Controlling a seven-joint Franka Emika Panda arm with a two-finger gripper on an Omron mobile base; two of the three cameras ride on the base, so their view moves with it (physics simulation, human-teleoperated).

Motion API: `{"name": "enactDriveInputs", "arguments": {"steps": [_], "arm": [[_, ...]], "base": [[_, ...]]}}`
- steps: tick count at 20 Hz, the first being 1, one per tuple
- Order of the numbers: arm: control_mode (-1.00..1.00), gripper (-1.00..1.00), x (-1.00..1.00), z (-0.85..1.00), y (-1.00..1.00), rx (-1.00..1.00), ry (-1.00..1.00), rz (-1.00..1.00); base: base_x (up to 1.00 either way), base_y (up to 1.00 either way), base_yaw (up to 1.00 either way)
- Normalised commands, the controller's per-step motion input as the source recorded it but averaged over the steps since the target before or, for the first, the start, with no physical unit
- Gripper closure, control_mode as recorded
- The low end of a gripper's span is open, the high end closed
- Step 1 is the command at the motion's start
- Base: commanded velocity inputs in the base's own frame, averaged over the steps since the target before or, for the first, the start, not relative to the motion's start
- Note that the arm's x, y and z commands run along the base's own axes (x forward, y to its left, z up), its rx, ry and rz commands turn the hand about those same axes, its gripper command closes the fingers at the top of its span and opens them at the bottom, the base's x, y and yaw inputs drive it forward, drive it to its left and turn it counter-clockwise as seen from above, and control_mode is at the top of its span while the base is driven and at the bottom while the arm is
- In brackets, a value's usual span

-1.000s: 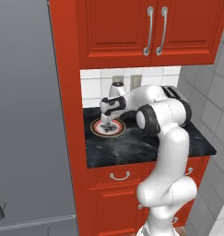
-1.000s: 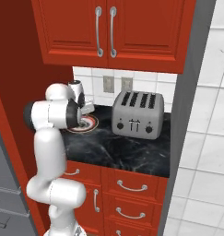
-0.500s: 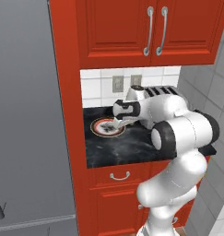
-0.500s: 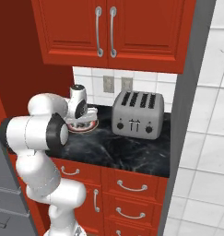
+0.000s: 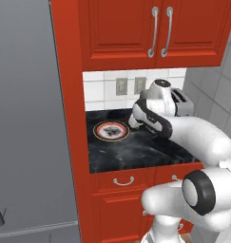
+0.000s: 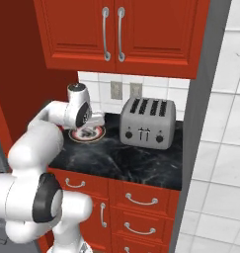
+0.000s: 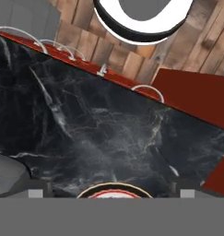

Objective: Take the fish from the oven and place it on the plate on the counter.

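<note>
- Two-finger gripper (image 5: 132, 121) of the white arm: jaws spread wide, nothing between them, hovering just beside the plate's right rim.
- Round plate with a red-orange band and white centre (image 5: 99, 134): rests on the glossy black marbled stone counter (image 5: 136, 152).
- Small mottled grey-brown fish (image 5: 112, 130): appears to lie on the plate's centre; placement seems done.
- Handling, judged: light, probably slippery, slightly soft; best pinched across the mid-body.

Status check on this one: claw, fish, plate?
Claw open, empty, beside the plate. Fish lying on plate. Toaster well clear.
</note>
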Motion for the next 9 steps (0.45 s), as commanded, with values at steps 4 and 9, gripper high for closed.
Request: {"name": "enactDriveInputs", "arguments": {"steps": [4, 9], "arm": [[-1.0, -1.0, -0.62, 1.0, -0.35, 0.0, 0.0, -0.07], [-1.0, -1.0, -0.82, 0.7, -0.03, 0.0, 0.14, -0.08]], "base": [[0.0, 0.0, 0.0], [0.0, 0.0, 0.0]]}}
